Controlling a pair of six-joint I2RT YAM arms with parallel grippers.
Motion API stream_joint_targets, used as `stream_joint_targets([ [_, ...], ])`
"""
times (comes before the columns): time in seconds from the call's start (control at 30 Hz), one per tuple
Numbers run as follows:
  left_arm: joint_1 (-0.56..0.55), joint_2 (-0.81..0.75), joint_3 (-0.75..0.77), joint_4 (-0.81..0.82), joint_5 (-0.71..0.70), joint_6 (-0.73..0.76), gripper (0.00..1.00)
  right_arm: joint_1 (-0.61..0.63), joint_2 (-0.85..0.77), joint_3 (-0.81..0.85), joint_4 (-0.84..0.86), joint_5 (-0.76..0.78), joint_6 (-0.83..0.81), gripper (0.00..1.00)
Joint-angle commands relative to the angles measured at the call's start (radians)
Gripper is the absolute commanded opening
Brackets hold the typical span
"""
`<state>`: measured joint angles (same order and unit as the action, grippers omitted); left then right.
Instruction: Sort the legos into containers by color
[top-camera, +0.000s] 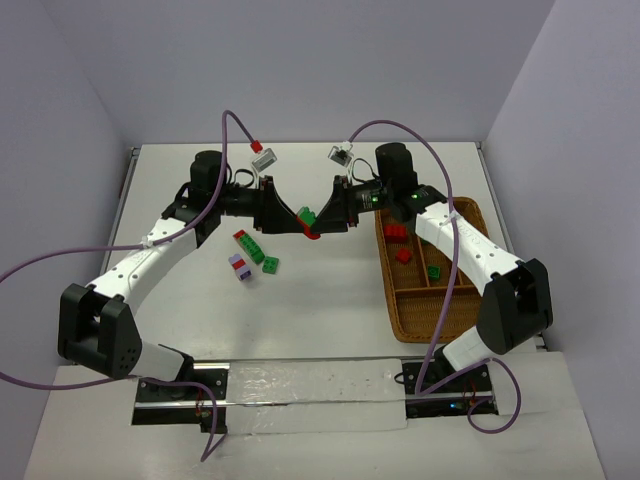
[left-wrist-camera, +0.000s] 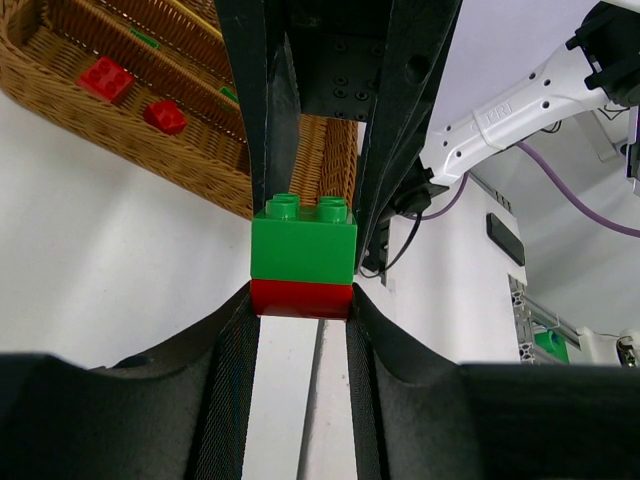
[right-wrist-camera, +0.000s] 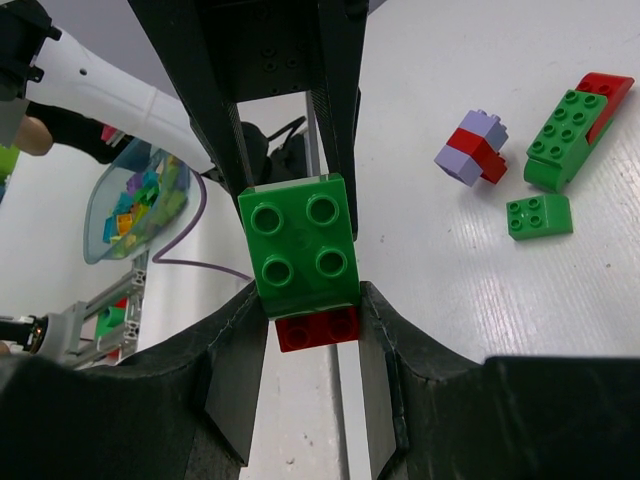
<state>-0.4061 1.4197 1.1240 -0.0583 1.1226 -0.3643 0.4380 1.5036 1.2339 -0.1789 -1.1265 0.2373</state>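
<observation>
Step in hand: separate the stack. The left gripper (left-wrist-camera: 300, 305) is clenched on the red brick (right-wrist-camera: 318, 328), and the right gripper (right-wrist-camera: 305, 312) appears clenched on the green brick (left-wrist-camera: 303, 248) (both bricks held aloft between the two grippers). Pull straight apart along the studs, without twisting. The white desk (top-camera: 320, 320) lies below, inside pale walls. The tray (top-camera: 395, 300) sits behind the right gripper, with loose bricks (top-camera: 256, 255) near the left.

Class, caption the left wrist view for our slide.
One green-on-red lego stack gripped by left gripper and right gripper; wicker tray behind.
</observation>
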Motion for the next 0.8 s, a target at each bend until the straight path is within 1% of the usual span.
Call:
stream_joint_targets([
  [0.0,-0.003,-0.005,-0.006,0.022,0.031,0.025,0.0,-0.007,-0.034,0.013,0.025,-0.021,-0.015,0.55],
  [0.07,-0.003,-0.011,-0.009,0.006,0.032,0.034,0.0,-0.005,-0.036,0.021,0.022,-0.021,-0.016,0.62],
  [0.13,-0.003,-0.016,-0.009,-0.004,0.03,0.045,0.0,-0.007,-0.034,0.03,0.023,-0.027,-0.015,0.65],
  [0.3,-0.003,-0.021,-0.009,-0.023,0.028,0.06,0.0,-0.008,-0.015,0.053,0.022,-0.038,-0.012,0.66],
  [0.5,-0.003,-0.022,-0.01,-0.02,0.035,0.058,0.0,-0.007,0.001,0.068,0.042,-0.044,0.012,0.6],
  [0.57,-0.003,-0.022,-0.01,-0.021,0.038,0.057,0.0,-0.007,0.009,0.068,0.054,-0.053,0.02,0.56],
  [0.6,-0.003,-0.024,-0.009,-0.021,0.038,0.056,0.0,-0.006,0.012,0.068,0.061,-0.058,0.026,0.52],
  [0.63,-0.003,-0.026,-0.009,-0.021,0.038,0.056,0.0,-0.006,0.016,0.067,0.069,-0.062,0.032,0.45],
  [0.67,-0.003,-0.027,-0.01,-0.021,0.039,0.056,0.0,-0.004,0.019,0.065,0.077,-0.065,0.038,0.35],
  [0.73,-0.003,-0.027,-0.01,-0.021,0.037,0.056,0.0,-0.003,0.02,0.063,0.085,-0.069,0.046,0.23],
  [0.77,-0.003,-0.027,-0.01,-0.02,0.037,0.056,0.0,-0.002,0.021,0.061,0.094,-0.072,0.054,0.12],
])
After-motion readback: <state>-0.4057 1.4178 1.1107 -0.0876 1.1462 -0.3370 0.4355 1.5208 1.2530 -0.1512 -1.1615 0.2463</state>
